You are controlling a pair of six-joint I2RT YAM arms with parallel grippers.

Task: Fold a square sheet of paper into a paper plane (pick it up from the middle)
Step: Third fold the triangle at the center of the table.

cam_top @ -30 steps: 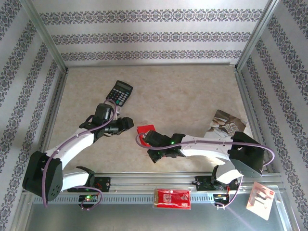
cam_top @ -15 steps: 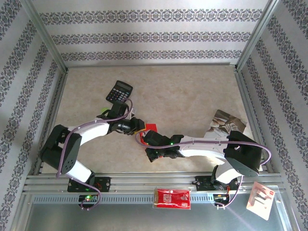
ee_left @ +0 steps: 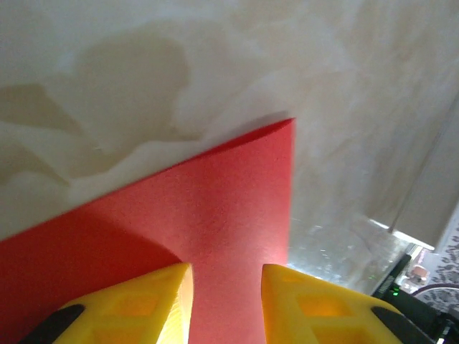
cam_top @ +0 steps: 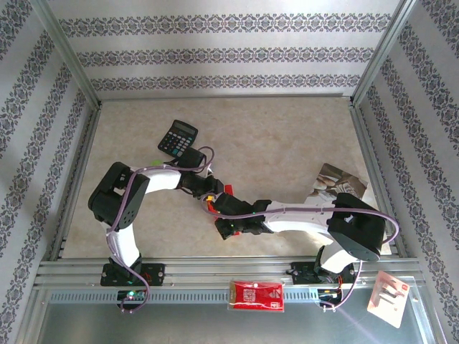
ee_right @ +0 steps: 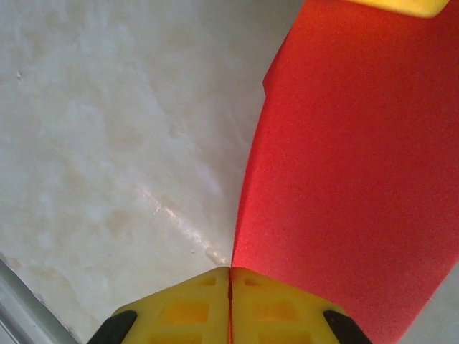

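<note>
Right gripper (ee_right: 229, 308): yellow fingers pressed flat together, clamped on the edge of the thin bright red square sheet of paper (ee_right: 344, 179). The sheet rises toward 1 o'clock above the beige marbled tabletop (ee_right: 107, 143).

Left gripper (ee_left: 226, 301): jaws a narrow gap apart, sheet's face in the gap. Cannot tell if they pinch it.

Top view: both grippers meet mid-table. Black calculator (cam_top: 177, 137) at 11 o'clock from them.

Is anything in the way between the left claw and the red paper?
Nothing visible is. The left gripper is right at the red paper, which shows in the gap between its open jaws. The right gripper is pinched shut on the same paper.
</note>
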